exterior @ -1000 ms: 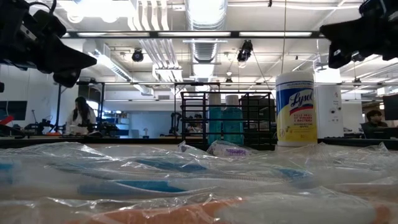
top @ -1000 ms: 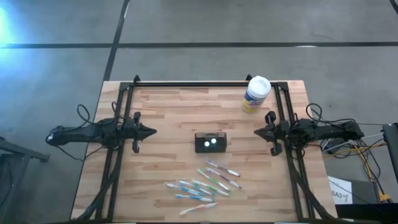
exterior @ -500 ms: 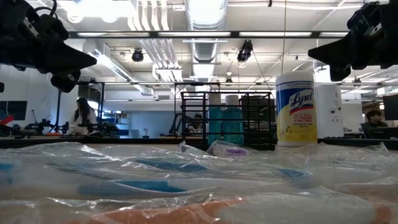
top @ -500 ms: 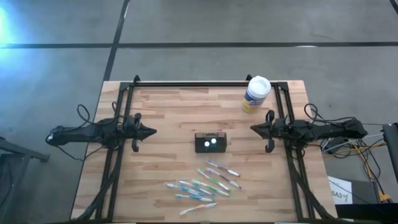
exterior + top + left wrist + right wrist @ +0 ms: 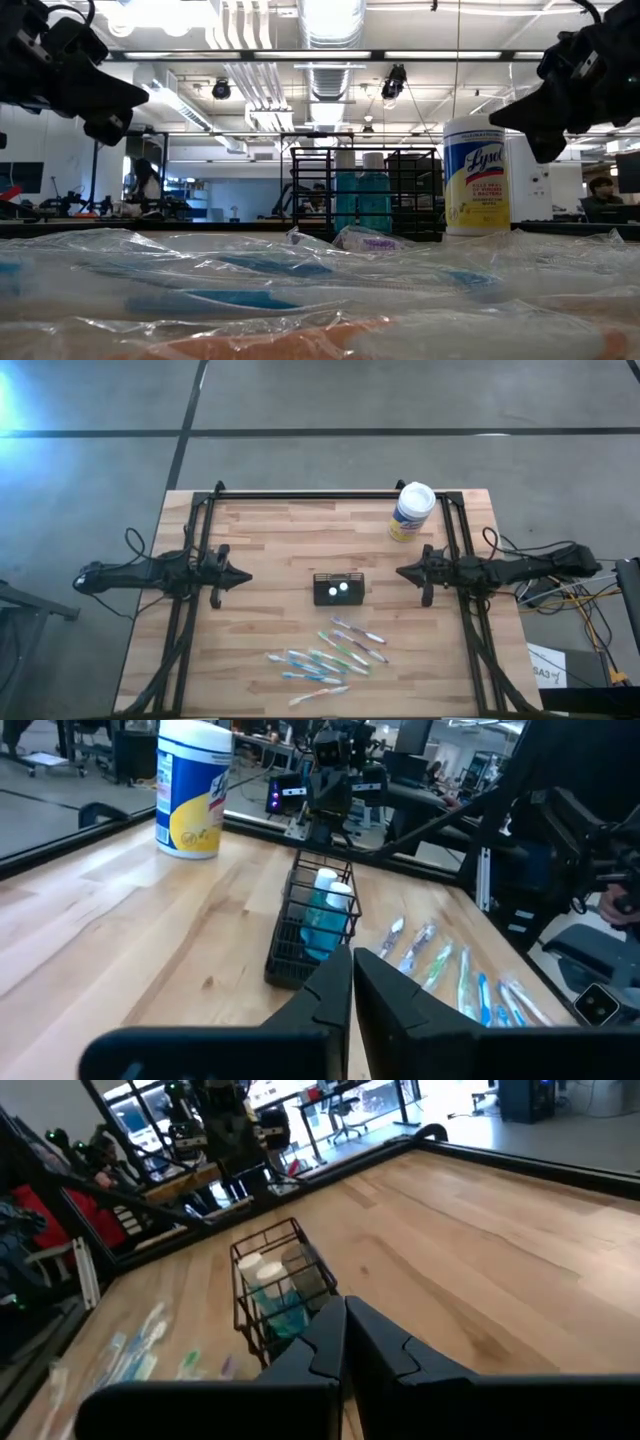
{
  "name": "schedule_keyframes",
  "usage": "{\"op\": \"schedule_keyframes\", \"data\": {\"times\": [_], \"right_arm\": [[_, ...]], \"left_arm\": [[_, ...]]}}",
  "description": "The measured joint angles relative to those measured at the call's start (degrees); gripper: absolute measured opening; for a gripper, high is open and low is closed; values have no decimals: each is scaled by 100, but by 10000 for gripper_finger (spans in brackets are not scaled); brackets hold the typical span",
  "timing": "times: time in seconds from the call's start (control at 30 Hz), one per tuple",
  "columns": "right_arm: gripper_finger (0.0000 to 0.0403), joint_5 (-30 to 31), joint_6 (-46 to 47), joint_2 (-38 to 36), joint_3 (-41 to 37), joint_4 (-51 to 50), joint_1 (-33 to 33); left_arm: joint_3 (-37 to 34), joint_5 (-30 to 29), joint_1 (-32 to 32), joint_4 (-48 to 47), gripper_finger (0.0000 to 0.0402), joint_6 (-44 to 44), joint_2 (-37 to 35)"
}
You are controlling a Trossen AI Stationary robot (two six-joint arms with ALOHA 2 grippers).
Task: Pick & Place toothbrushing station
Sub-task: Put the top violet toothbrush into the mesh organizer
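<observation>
My right gripper [image 5: 404, 572], fingers pressed together, hovers beside the station [image 5: 338, 589] mid-table [image 5: 280, 550]; my left gripper [image 5: 243, 574], likewise closed, waits opposite.

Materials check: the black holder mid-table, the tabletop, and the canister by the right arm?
Black wire-mesh holder: looks like coated metal wire, open grid with bottles visible through it. Pale plank tabletop: wood, butcher-block strips and grain. White-lidded yellow-labelled canister: probably plastic, smooth, with a glossy printed label.

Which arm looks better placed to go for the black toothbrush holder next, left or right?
Right, probably. In the high view the right gripper sits closer to the toothbrushing station than the left gripper, which is farther off on its other side. Both grippers are shut and hold nothing.
</observation>
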Motion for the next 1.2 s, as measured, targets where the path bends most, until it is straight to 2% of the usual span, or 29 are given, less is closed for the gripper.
{"op": "schedule_keyframes", "data": {"times": [0.2, 0.5, 0.73, 0.97, 1.2], "right_arm": [[8, -9, -306, 593, 780, -255, 188], [8, -3, -296, 2264, 3064, -2611, 626], [8, -2, -161, 3661, 4385, -3808, 922], [8, -411, 911, 4806, 5156, -4952, 1470], [8, -1051, 1636, 5763, 5481, -5147, 2080]], "left_arm": [[-8, 2, 2, 109, 16, 143, 0], [-48, 8, 2, 240, 13, -16, -3], [-48, 15, 2, 187, 5, 100, 4], [-46, 56, 2, 180, 24, 89, 4], [-46, 56, 2, 177, 32, 87, 4]]}}
